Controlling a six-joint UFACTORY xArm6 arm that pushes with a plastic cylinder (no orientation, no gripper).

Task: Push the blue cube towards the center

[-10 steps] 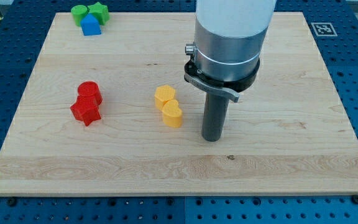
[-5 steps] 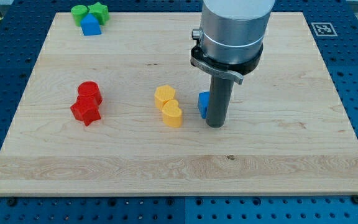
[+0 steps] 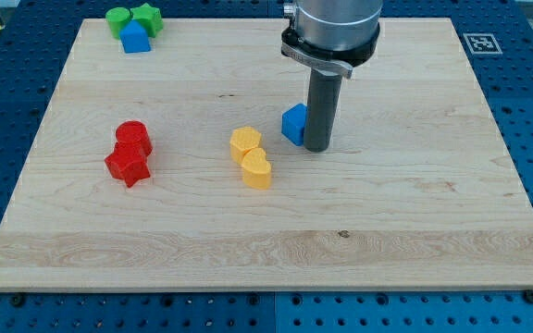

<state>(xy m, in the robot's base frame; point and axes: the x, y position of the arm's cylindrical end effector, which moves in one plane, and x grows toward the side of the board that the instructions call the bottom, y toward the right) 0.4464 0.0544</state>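
The blue cube (image 3: 293, 124) sits near the middle of the wooden board (image 3: 415, 213), just right of the two yellow blocks. My tip (image 3: 316, 147) rests on the board against the cube's right side, and the rod hides the cube's right part. The arm's grey body rises out of the view's top.
A yellow hexagon block (image 3: 245, 141) and a yellow heart block (image 3: 257, 169) touch each other left of the cube. A red cylinder (image 3: 132, 137) and red star (image 3: 128, 166) lie at the left. Two green blocks (image 3: 132, 17) and a blue block (image 3: 135, 38) sit at the top left.
My tip has moved towards the view's top, from right of the yellow heart to beside the blue cube. The cube, hidden at first, came into view and has moved towards the top with the tip.
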